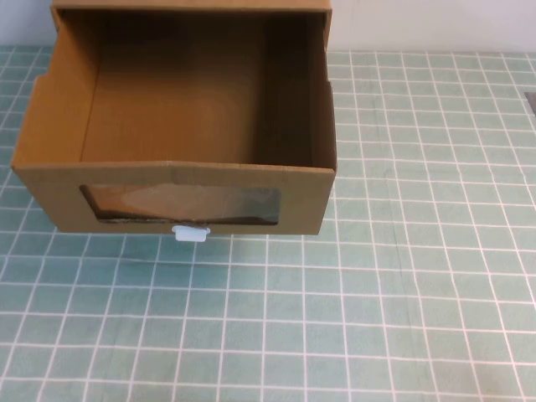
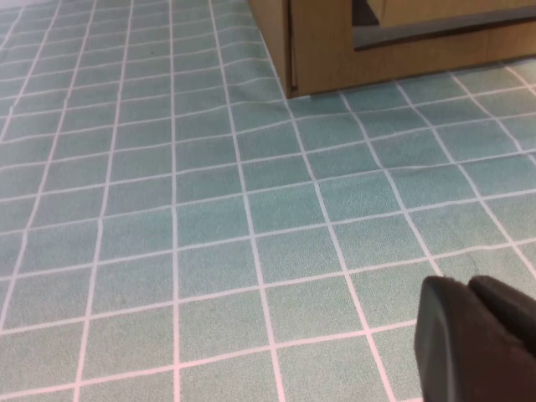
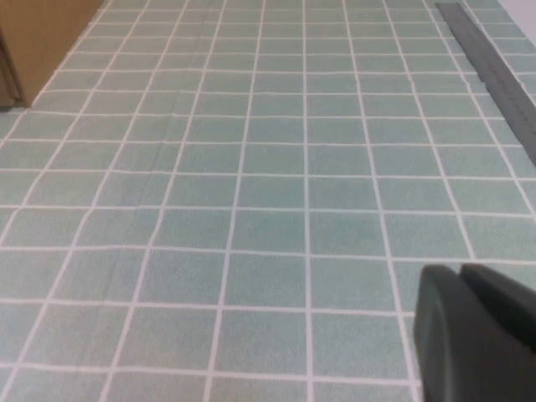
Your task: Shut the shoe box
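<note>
The shoe box (image 1: 176, 180) is brown cardboard and stands at the back left of the table. Its drawer is pulled out toward me and is empty inside. The front has a clear window (image 1: 180, 203) with a small white pull tab (image 1: 189, 233) just below it. A corner of the box shows in the left wrist view (image 2: 335, 46) and in the right wrist view (image 3: 38, 38). My left gripper (image 2: 469, 289) is shut and empty, low over the mat, apart from the box. My right gripper (image 3: 461, 276) is shut and empty over the mat. Neither arm shows in the high view.
A green mat with a white grid (image 1: 402, 293) covers the table. A grey strip (image 3: 494, 75) lies along the mat's far right edge. A pale wall runs behind the box.
</note>
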Robot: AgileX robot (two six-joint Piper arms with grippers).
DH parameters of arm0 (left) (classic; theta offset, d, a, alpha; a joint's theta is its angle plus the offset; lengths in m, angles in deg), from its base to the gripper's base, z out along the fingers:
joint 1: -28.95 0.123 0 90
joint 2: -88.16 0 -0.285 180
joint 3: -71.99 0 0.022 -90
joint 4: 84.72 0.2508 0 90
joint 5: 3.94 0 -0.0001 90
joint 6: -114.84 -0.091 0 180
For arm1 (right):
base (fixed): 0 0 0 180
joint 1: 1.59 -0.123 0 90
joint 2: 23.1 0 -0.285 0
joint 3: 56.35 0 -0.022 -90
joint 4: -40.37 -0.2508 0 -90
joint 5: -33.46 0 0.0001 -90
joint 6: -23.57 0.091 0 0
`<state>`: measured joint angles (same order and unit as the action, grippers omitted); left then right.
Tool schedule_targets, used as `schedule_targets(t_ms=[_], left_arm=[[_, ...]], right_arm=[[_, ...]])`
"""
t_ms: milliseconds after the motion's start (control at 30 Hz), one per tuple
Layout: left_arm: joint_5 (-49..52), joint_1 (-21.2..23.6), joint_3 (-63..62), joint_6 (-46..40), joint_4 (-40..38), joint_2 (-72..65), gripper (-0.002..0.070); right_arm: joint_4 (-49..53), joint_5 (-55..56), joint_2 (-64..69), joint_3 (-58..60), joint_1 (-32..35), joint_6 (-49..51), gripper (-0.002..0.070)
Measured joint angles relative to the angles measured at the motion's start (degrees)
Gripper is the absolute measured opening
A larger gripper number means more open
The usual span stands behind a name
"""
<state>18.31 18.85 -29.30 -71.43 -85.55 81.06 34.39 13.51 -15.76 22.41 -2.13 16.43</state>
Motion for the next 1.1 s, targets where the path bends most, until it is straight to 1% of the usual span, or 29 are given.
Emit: schedule_targets(t_ms=[633,933,1100], left_arm=[[-0.21,0.0,0.0,0.0,-0.19,0.0,-0.0005],[-3.92,0.0,0.0,0.15,-0.56,0.0,-0.0005],[-6.9,0.0,0.0,3.57,-0.65,0.0,-0.0005]], right_arm=[[-0.35,0.0,0.0,0.0,0.0,0.0,-0.0014],[-0.47,0.21,0.0,0.0,0.0,0.0,-0.0014],[-0.47,3.8,0.0,0.0,0.0,0.0,-0.0014]])
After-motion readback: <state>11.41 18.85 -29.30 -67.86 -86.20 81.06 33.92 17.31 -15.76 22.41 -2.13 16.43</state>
